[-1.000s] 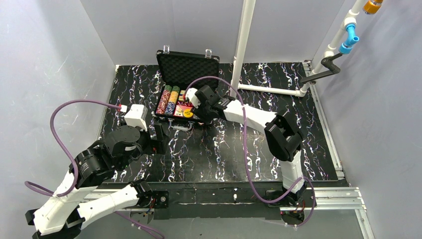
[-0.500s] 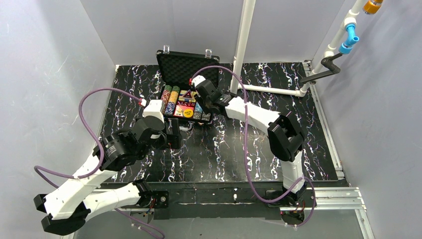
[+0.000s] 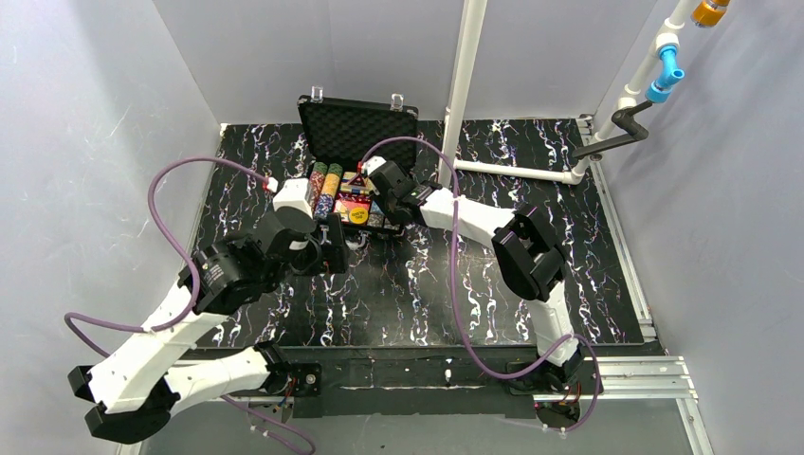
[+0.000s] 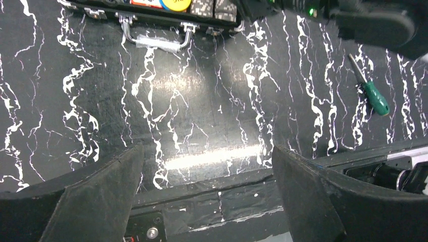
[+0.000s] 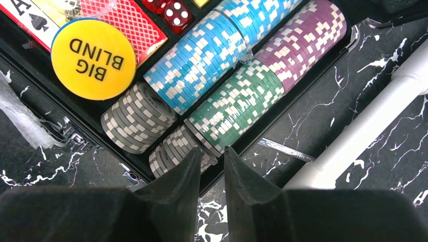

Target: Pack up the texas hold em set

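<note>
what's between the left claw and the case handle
Only bare marbled tabletop, as the left wrist view shows: the open left claw hangs short of the case handle, with nothing lying between.

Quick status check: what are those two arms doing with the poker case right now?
Left end effector open, empty, over bare table near case handle. Right end effector nearly shut, empty, over chip rows. Case lid up. Screwdriver lies loose nearby.

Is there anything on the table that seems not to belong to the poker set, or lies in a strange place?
Yes. A green-handled screwdriver lies alone on the table, apart from the open case. It is a tool, not a game piece.
</note>
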`<act>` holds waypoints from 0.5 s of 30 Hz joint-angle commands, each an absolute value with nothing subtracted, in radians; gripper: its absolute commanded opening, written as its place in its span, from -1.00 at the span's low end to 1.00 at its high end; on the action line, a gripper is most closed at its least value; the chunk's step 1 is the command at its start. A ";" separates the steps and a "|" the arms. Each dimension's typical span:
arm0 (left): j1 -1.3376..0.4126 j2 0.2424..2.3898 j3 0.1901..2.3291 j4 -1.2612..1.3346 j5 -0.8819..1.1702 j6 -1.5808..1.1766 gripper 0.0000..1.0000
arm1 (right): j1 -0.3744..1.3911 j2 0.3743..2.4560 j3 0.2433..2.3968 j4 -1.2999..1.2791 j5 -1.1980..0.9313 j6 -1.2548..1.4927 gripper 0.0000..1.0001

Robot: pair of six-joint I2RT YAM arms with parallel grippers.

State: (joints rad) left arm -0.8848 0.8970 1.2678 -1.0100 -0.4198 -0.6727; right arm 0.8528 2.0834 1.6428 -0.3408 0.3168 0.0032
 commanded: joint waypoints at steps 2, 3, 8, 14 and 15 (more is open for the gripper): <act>-0.815 0.962 1.362 -1.056 -0.384 -0.635 0.96 | 0.857 2.070 1.685 -0.338 0.340 -0.029 -0.35; -0.791 0.970 1.371 -1.055 -0.363 -0.629 0.96 | 0.857 2.062 1.699 -0.356 0.337 -0.032 -0.34; -0.663 1.001 1.383 -1.014 -0.247 -0.594 0.96 | 0.860 1.936 1.684 -0.415 0.246 -0.009 -0.19; -0.503 1.068 1.390 -0.910 -0.056 -0.598 0.97 | 0.859 1.658 1.482 -0.437 0.136 0.103 -0.07; -0.476 1.086 1.393 -0.884 -0.020 -0.608 0.97 | 0.858 1.608 1.427 -0.431 0.119 0.125 -0.06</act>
